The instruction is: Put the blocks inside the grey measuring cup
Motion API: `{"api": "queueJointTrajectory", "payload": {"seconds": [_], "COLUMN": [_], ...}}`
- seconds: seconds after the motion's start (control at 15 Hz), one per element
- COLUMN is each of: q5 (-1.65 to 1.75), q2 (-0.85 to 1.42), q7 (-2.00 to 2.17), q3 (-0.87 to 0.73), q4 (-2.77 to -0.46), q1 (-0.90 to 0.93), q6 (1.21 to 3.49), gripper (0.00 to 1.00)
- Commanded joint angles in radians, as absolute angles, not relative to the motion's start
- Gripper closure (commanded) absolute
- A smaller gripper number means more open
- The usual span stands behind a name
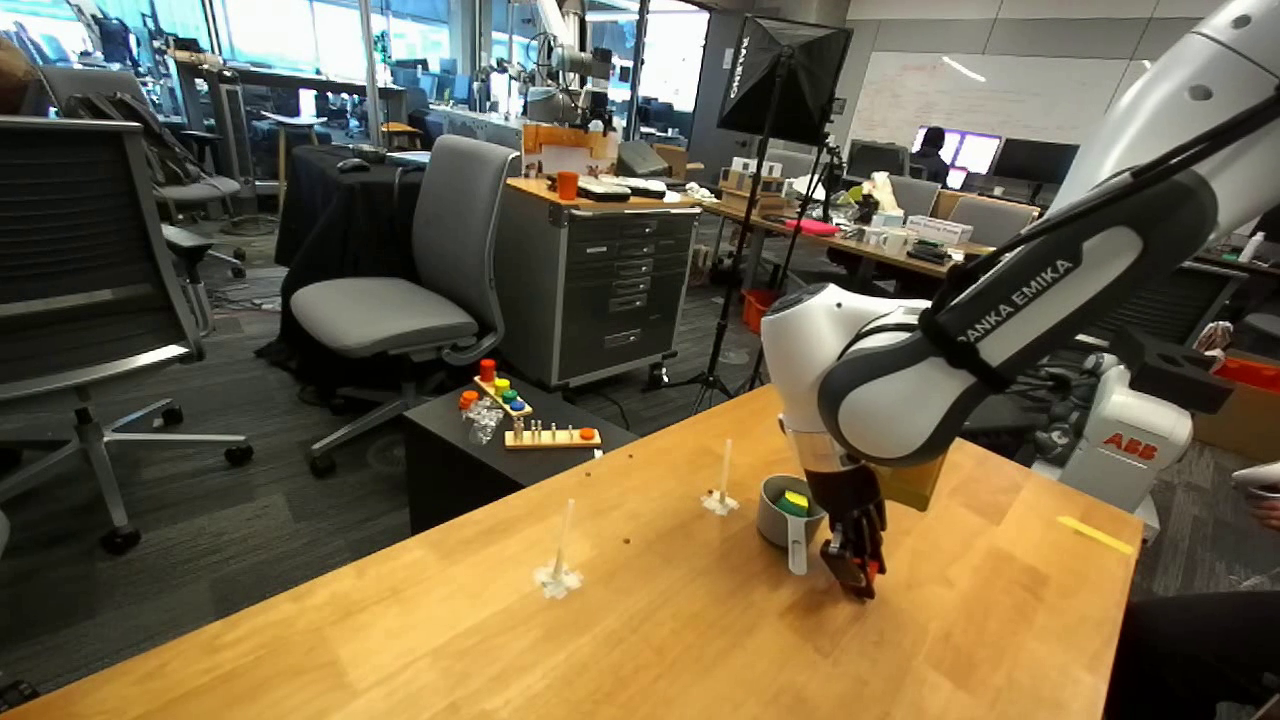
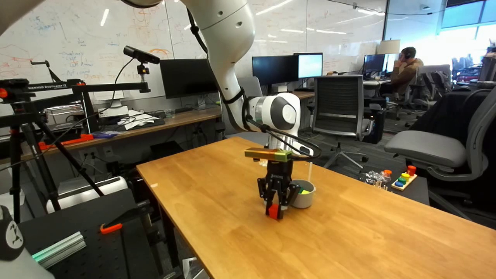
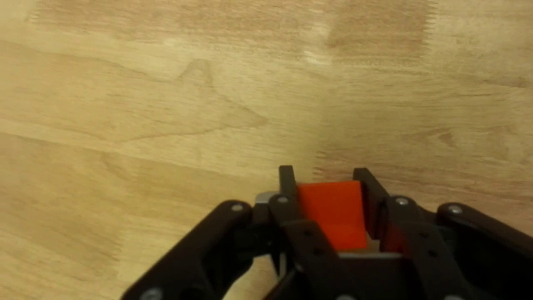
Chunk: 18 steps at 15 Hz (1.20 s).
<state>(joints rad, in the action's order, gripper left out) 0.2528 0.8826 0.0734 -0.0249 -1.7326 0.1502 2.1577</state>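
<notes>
The grey measuring cup (image 1: pixel 768 522) stands upright on the table, with its handle towards the gripper's side; it also shows in an exterior view (image 2: pixel 303 200). The dark green block (image 1: pixel 788 508) and the yellow block (image 1: pixel 798 499) are inside the cup. The red block (image 2: pixel 273 211) is between my gripper's fingers (image 2: pixel 274 215), low at the table beside the cup. In the wrist view the gripper (image 3: pixel 324 173) has a finger against each side of the red block (image 3: pixel 335 208). I cannot tell whether the block touches the table.
Two thin upright sticks on white bases, a nearer one (image 1: pixel 565 550) and a farther one (image 1: pixel 724 480), stand on the wooden table (image 1: pixel 680 640). A yellow tape strip (image 1: pixel 1095 535) lies near the table's edge. A black side stand (image 1: pixel 455 470) holds peg toys beyond the table.
</notes>
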Motion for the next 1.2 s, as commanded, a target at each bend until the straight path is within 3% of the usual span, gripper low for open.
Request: {"api": "queueJointTrajectory", "payload": {"seconds": [0.0, 1.13], "q5": [0.24, 0.249], "q2": [0.877, 0.802], "q7": [0.086, 0.088], "q3": [-0.028, -0.017], "q4": [-1.72, -1.606], "q1": [0.145, 0.194], "q6": [2.157, 2.155], "gripper": [0.86, 0.86]}}
